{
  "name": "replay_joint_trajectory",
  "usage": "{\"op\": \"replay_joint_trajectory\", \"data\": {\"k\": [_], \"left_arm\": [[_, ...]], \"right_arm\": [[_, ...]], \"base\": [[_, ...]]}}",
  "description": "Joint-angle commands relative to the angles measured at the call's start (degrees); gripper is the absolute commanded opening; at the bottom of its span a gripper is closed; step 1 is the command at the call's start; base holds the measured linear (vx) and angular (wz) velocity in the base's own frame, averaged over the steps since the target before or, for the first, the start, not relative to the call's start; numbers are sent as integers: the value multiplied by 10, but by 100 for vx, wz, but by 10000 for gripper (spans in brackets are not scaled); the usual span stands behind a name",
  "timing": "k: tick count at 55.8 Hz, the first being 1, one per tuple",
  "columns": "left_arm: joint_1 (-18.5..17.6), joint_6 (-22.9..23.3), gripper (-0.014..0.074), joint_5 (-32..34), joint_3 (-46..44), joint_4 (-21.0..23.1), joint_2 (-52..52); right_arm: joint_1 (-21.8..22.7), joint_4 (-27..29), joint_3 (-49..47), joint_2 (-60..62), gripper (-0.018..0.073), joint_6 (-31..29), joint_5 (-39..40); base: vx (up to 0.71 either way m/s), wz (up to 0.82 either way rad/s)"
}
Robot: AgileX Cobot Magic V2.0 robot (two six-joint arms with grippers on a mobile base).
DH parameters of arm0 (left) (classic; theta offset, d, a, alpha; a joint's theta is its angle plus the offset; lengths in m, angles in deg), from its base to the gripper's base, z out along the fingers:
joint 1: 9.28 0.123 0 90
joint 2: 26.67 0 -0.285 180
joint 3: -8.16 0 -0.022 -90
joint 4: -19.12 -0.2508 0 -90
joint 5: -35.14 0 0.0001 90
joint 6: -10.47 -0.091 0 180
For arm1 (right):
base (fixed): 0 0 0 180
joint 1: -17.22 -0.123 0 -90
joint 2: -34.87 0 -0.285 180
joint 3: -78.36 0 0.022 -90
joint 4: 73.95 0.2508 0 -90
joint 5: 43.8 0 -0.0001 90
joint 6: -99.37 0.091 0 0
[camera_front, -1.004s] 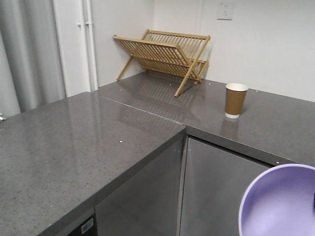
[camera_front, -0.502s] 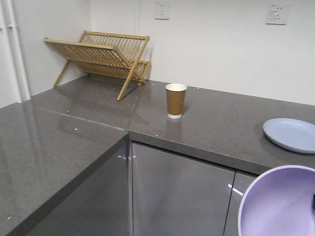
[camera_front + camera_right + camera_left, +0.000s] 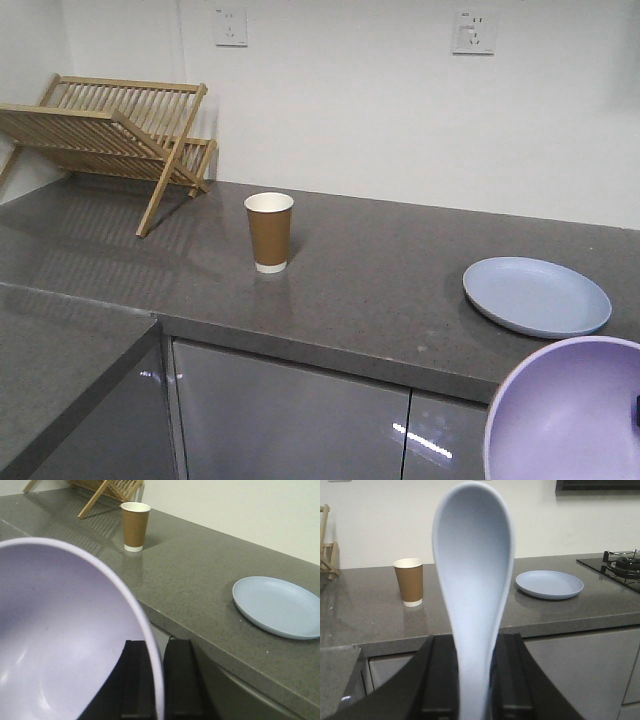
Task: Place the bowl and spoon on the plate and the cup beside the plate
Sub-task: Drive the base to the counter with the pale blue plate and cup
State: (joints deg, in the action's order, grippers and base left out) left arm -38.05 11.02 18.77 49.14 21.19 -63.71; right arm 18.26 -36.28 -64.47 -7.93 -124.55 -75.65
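In the front view we see the cup (image 3: 269, 232) upright on the grey desk (image 3: 380, 270). It is well apart from the plate (image 3: 537, 296), which lies flat to its right near the desk's front edge. A wooden dish rack (image 3: 110, 135) stands at the far left by the wall. The bowl (image 3: 570, 420) fills the lower right corner, off the desk, its hollow facing us.

In the left wrist view the left claw (image 3: 472, 680) is closed on the handle of the spoon (image 3: 472, 580), one dark finger on each side. The scoop rises upright, hollow side toward the camera. Behind it, on the desk, we find the cup to the left and the plate to the right.

In the right wrist view the right claw (image 3: 155, 680) pinches the bowl's rim between its two narrowly parted fingers. The bowl is tilted, clear of the desk, with cup and plate on the desk beyond it.
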Motion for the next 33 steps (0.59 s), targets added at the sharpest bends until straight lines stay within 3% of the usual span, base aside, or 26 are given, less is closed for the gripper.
{"op": "replay_joint_trajectory", "data": {"k": [1,33], "left_arm": [[-3,3,0,48,-15,5,-2],[-3,3,0,48,-15,5,-2]], "right_arm": [[-1,16,-17,-1,-8,-2,39],[-1,16,-17,-1,-8,-2,39]], "base": [[34,-16],[38,-18]]}}
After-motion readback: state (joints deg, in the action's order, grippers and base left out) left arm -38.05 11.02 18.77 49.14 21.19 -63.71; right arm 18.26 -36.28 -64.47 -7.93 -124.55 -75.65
